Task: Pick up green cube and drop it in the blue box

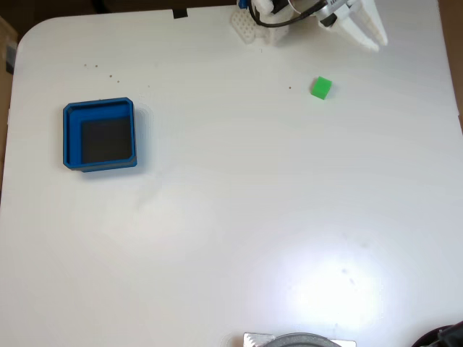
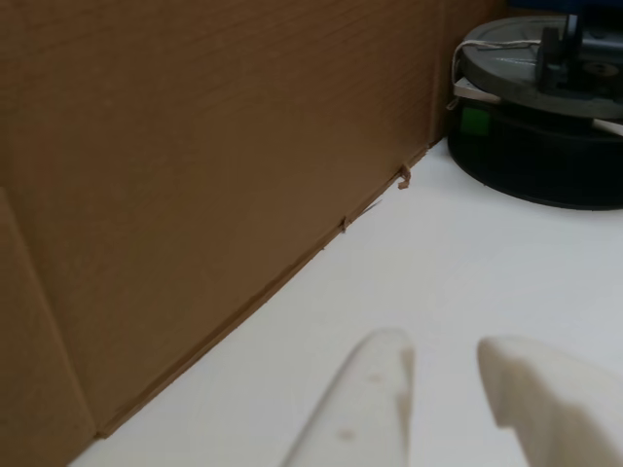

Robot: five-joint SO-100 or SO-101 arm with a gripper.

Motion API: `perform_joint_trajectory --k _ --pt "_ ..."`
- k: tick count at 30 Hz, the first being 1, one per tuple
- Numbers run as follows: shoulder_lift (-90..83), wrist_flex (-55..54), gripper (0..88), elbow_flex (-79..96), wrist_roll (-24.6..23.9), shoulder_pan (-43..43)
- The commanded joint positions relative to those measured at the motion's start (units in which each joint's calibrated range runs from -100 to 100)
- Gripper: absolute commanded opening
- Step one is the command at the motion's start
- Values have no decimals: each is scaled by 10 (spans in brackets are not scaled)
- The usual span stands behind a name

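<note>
In the fixed view the green cube (image 1: 321,87) sits alone on the white table (image 1: 239,217), upper right. The blue box (image 1: 99,134), a shallow tray with a dark floor, lies far off at the left and holds nothing. My white gripper (image 1: 376,37) hovers at the top edge, up and to the right of the cube, apart from it. In the other view my gripper (image 2: 445,358) reaches in from the bottom, its two white fingertips (image 2: 375,389) slightly apart with only bare table between them.
The arm's base and cables (image 1: 260,18) sit at the table's top edge. A dark round device (image 2: 545,126) stands by a brown cardboard wall (image 2: 195,195) in the other view. A grey round object (image 1: 300,340) pokes in at the fixed view's bottom edge.
</note>
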Motion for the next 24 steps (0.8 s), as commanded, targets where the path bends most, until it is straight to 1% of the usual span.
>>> perform_joint_trajectory --k 1,12,16,24 --pt "0 -4 20 -38 0 -6" --pt "0 103 20 -44 0 -6" --pt "1 106 20 -52 0 -6" --pt "28 107 20 -146 0 -6"
